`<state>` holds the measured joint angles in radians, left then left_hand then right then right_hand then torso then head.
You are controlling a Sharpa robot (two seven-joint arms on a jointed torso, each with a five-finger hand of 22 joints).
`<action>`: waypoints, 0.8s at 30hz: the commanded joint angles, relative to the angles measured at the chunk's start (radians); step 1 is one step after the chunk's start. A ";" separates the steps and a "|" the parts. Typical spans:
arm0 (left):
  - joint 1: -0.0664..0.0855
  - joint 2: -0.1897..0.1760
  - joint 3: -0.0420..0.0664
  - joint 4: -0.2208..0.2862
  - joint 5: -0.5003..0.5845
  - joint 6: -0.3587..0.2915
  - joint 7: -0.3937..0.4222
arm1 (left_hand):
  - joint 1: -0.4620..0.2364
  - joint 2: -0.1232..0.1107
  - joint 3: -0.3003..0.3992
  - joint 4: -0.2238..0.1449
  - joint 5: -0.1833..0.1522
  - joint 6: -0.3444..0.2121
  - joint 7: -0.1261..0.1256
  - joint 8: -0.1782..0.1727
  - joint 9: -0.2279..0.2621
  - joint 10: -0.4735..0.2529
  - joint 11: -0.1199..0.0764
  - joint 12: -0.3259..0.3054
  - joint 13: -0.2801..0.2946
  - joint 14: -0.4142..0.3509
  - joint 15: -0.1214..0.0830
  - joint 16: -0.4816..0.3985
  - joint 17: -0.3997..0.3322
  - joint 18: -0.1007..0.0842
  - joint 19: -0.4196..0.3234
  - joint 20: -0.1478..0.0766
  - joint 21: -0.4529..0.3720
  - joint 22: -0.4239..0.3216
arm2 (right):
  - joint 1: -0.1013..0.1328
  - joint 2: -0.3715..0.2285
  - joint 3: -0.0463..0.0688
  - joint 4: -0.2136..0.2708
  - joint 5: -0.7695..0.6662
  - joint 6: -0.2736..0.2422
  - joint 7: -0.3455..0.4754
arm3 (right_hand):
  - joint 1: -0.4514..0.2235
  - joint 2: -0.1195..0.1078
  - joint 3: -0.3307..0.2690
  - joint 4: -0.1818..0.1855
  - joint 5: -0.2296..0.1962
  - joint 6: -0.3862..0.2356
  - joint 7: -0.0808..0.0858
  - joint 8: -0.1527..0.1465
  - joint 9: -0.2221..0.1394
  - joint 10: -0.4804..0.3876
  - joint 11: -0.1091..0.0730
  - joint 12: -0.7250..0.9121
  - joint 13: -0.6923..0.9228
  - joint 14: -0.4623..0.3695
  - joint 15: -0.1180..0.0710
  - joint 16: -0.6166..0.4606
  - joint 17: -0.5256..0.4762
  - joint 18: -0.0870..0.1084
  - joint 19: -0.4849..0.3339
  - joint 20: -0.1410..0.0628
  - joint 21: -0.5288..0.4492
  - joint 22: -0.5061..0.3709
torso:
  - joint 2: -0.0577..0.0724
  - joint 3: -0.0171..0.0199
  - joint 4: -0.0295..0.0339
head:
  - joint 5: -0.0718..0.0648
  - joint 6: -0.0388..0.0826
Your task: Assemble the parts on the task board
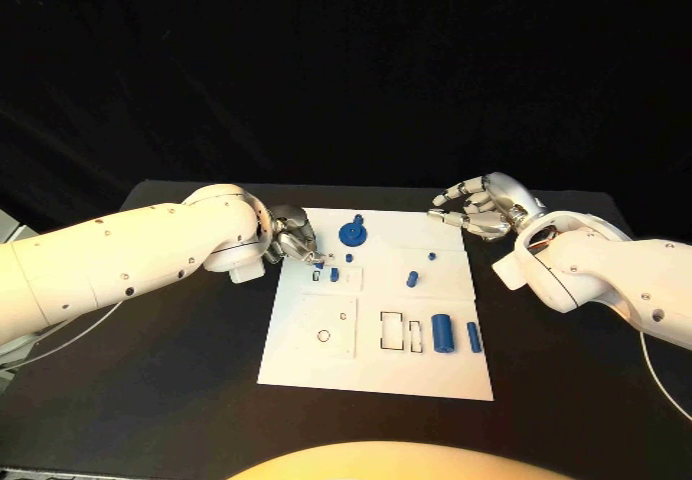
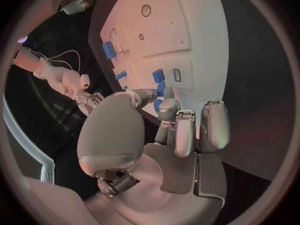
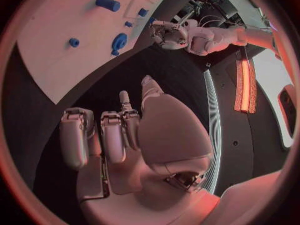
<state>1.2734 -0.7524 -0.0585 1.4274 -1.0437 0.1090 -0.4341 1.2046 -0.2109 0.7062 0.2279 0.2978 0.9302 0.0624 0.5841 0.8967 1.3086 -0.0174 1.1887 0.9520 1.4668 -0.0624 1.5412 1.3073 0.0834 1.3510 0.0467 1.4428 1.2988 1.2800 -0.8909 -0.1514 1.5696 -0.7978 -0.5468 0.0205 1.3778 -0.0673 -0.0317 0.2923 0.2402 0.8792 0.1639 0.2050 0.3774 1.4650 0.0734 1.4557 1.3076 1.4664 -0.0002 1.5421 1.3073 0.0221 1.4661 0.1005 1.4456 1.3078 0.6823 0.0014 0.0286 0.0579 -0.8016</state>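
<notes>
The white task board (image 1: pixel 378 352) lies in the middle of the black table. On it are a round blue part (image 1: pixel 353 235), small blue pegs (image 1: pixel 413 279), a blue cylinder (image 1: pixel 441 333) and a slim blue bar (image 1: pixel 473 337). My left hand (image 1: pixel 296 240) is over the board's far left edge and pinches a small blue part (image 2: pixel 157 105) between thumb and finger, close to a small blue block (image 2: pixel 158 75) beside a rectangular slot (image 2: pixel 177 75). My right hand (image 1: pixel 483 208) hovers off the board's far right corner, fingers loosely bent and apart, holding nothing.
The board (image 3: pixel 62 40) has empty outlined recesses, a round one (image 1: pixel 326 334) and rectangular ones (image 1: pixel 392 330), in its near half. Black table (image 1: pixel 173 380) surrounds the board on all sides. My left hand (image 3: pixel 169 35) appears across the board in the right wrist view.
</notes>
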 commanded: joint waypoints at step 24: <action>-0.018 -0.002 -0.015 0.008 -0.082 -0.001 -0.013 | -0.009 0.001 0.196 -0.188 0.005 0.012 -0.004 -0.002 0.001 0.010 0.000 0.005 0.005 0.087 -0.008 0.004 0.203 -0.018 0.008 0.001 0.008 0.003 | -0.002 0.000 0.000 0.000 0.000 0.014 0.005 | 0.001 0.004 -0.004 -0.003 0.006 -0.006 -0.004 0.004 -0.001 -0.001 0.004 -0.002 0.153 0.082 0.003 -0.007 0.168 0.011 0.039 0.006 -0.005 0.174 | 0.000 0.0005 -0.0003 | 0.002 -0.014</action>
<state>1.2562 -0.7550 -0.0736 1.4320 -1.1166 0.1006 -0.4424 1.1967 -0.2189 0.7063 0.2278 0.2971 0.9338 0.0592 0.5810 0.8962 1.3087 -0.0175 1.1887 0.9564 1.4668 -0.0623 1.5412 1.3080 0.0834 1.3509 0.0467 1.4473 1.3008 1.2790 -0.8909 -0.1516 1.5686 -0.7965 -0.5461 0.0202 1.3778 -0.0673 -0.0317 0.2923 0.2402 0.8792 0.1639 0.2049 0.3774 1.4650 0.0734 1.4558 1.3076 1.4664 -0.0002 1.5421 1.3081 0.0221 1.4661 0.1005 1.4456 1.3075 0.6830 0.0017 0.0285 0.0584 -0.8142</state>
